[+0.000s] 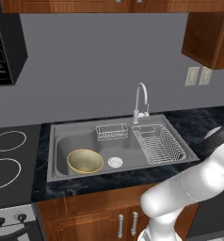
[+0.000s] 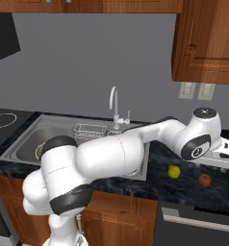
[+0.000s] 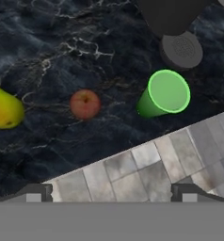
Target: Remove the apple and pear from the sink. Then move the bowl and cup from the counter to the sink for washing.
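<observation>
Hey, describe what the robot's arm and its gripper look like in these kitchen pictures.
The arm is glossy white, built of thick rounded segments with dark grey-black bands and caps at the joints; one wrist cap carries a small pale marking. No cables show. The gripper, seen in the hand view, ends in two small dark grey blocky jaws.

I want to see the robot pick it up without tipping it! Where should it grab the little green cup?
Probably by the sides, just below the rim. The small bright green tapered cup stands upright on the dark speckled stone counter, mouth open towards the hand. Coming straight down, open jaws could straddle the round wall; the red apple sits clear.
</observation>
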Available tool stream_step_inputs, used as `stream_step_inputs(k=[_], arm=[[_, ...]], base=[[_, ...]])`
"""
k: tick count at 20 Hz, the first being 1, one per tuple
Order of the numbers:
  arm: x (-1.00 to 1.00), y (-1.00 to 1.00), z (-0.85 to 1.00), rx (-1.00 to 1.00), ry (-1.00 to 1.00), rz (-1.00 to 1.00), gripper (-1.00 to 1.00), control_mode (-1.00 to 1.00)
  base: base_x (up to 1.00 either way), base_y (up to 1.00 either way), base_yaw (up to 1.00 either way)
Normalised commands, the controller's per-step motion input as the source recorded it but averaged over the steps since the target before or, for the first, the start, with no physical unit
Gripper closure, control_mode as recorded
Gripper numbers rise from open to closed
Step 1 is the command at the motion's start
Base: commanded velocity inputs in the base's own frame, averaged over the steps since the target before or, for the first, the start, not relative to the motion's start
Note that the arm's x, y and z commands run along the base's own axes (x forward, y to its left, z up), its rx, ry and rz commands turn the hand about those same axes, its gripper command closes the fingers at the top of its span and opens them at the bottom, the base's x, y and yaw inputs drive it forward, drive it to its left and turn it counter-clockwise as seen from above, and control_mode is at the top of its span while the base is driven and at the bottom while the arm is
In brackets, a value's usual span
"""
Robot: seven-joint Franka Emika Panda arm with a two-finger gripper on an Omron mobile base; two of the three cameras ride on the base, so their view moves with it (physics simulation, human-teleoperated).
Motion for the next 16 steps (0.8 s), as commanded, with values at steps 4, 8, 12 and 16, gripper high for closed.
stream_step_inputs(k=[4,8,12,16], arm=[[0.08,-0.26,-0.03,0.0,0.02,0.0,-1.0,-1.0],[0.07,-0.24,-0.07,0.0,0.0,0.0,-1.0,-1.0],[0.08,-0.22,-0.1,0.0,0.02,0.0,-1.0,-1.0],[0.08,-0.18,-0.1,0.0,0.05,0.0,-1.0,-1.0]], base=[[0.0,0.0,0.0],[0.0,0.0,0.0],[0.0,0.0,0.0],[0.0,0.0,0.0]])
